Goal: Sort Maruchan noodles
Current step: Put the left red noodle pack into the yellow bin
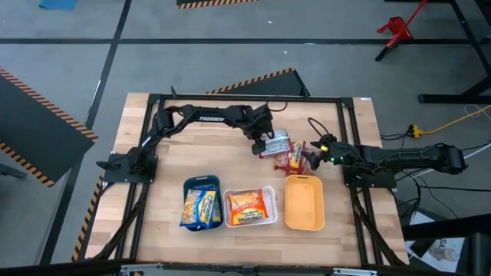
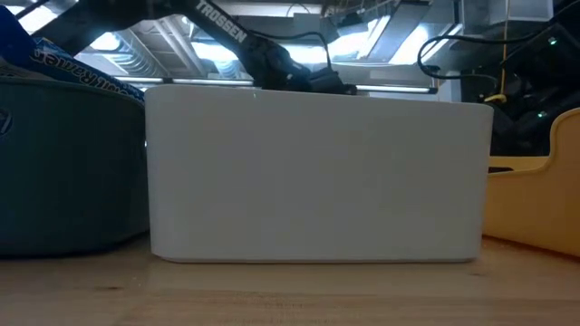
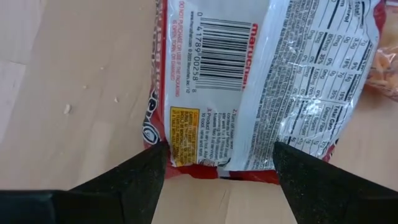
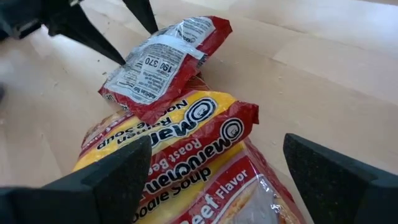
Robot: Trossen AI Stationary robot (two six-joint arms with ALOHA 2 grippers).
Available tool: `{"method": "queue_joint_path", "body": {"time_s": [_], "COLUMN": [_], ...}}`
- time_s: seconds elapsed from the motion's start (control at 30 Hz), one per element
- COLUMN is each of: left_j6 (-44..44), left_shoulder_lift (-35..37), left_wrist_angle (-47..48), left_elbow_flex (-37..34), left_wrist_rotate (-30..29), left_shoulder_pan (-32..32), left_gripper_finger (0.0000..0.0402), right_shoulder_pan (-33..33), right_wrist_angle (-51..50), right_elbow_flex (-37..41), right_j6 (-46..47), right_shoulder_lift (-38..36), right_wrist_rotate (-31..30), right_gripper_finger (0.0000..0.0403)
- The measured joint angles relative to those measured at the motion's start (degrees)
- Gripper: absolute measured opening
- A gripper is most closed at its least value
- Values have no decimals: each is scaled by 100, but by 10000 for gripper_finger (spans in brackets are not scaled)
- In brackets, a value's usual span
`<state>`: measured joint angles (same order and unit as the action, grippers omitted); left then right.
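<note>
On the wooden table [image 1: 153,230], three trays are lined up along the near edge: a teal tray [image 1: 202,182] holding blue packets [image 1: 201,207], a white tray [image 1: 270,205] holding an orange packet [image 1: 245,207], and an orange tray [image 1: 304,202] in which nothing is seen. The dark red Maruchan packets [image 1: 291,156] are heaped just behind the orange tray, between the two grippers.

The left gripper [image 1: 265,143] is placed at the heap's left end, with its fingers [image 3: 134,180] spread apart on either side of the back-up packet [image 3: 249,81]; one edge of that packet lies between them, but no clamping is seen. On this packet a barcode, the word "maruchan" in red and a nutrition panel can be read (the small yellow caution box is not legible). "TROSSEN" is printed on the left arm [image 1: 211,117].

The right gripper [image 1: 318,151] is held at the heap's right end, fingers [image 4: 112,177] wide apart and nothing gripped. In its wrist view, the upper packet [image 4: 163,65] shows figures "190 370", and beneath it a face-up packet [image 4: 180,140] reads "Maruchan", "Roast Beef" and "Noodle Soup"; a third one [image 4: 224,193] is marked "Beef Flavor".

In the low view, the white tray's wall fills most of the picture, flanked by the teal and orange trays.
</note>
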<state>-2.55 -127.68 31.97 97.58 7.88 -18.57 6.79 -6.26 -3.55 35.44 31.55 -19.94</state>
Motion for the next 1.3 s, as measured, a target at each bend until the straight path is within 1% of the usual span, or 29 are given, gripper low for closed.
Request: {"method": "queue_joint_path", "body": {"time_s": [0.1,0.2,0.4,0.63,0.8,0.83,1.07,1.3], "left_j6": [-81,-79,33,57,237,251,463,660], "left_shoulder_lift": [0,0,0,0,0,0,30,412], "left_wrist_angle": [0,2,2,2,3,1,72,472], "left_elbow_flex": [0,0,0,0,0,0,0,-2], "left_wrist_rotate": [29,34,22,9,26,59,70,47], "left_shoulder_pan": [26,24,22,22,26,26,153,446], "left_gripper_finger": [272,243,173,83,16,8,1,0], "right_shoulder_pan": [0,0,0,0,-1,0,0,0], "right_wrist_angle": [0,2,4,7,7,8,9,4], "right_elbow_flex": [0,0,0,0,0,0,0,0], "right_j6": [30,42,125,179,179,179,179,177], "right_shoulder_lift": [0,0,0,0,0,0,0,0], "right_wrist_rotate": [0,0,0,2,3,4,6,157], "right_gripper_finger": [349,349,349,349,349,349,349,349]}}
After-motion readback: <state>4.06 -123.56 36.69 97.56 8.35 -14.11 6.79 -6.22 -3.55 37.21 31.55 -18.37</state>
